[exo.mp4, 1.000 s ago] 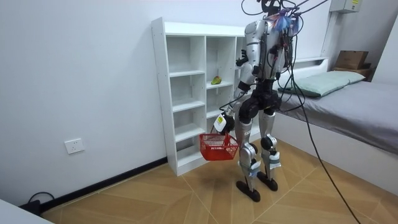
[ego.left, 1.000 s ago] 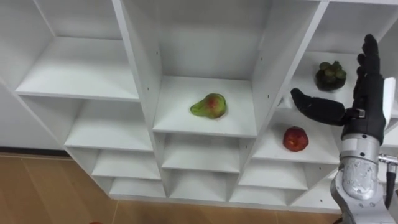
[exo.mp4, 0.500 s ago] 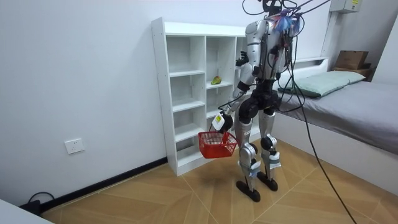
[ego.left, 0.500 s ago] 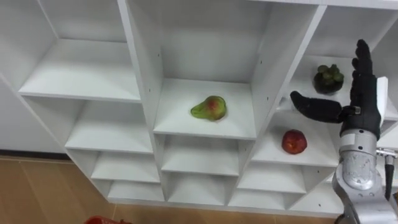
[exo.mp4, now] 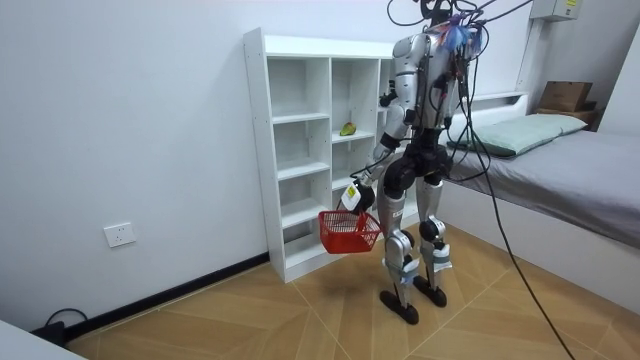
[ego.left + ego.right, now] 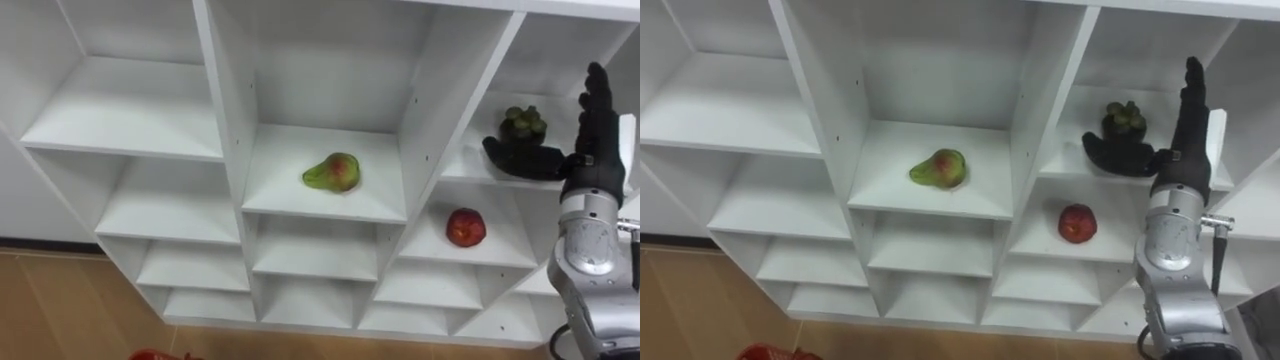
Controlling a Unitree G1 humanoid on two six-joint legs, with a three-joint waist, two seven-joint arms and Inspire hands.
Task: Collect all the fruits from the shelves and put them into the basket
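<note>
Three fruits lie in the white closet (image 6: 228,110). A green-red pear (image 6: 333,172) rests in the middle compartment. In the right column, a red round fruit (image 6: 464,227) sits one shelf below a dark knobbly fruit (image 6: 523,123). My right hand (image 6: 592,135) is raised at the dark fruit's compartment and is open: the fingers point forward and the thumb (image 6: 518,158) stretches left, just in front of and below that fruit. Whether it touches, I cannot tell. In the room view my left hand (image 5: 357,196) hangs low, curled on the handle of a red basket (image 5: 348,231).
I stand close in front of the closet (image 5: 300,150), which rises from a wooden floor (image 5: 300,320). A bed (image 5: 560,165) lies at the room view's right. The basket's red rim (image 6: 150,354) peeks in at the bottom edge of the left eye view.
My right hand has moved deeper toward the upper right compartment, bringing the thumb right under the dark fruit. The basket has swung slightly.
</note>
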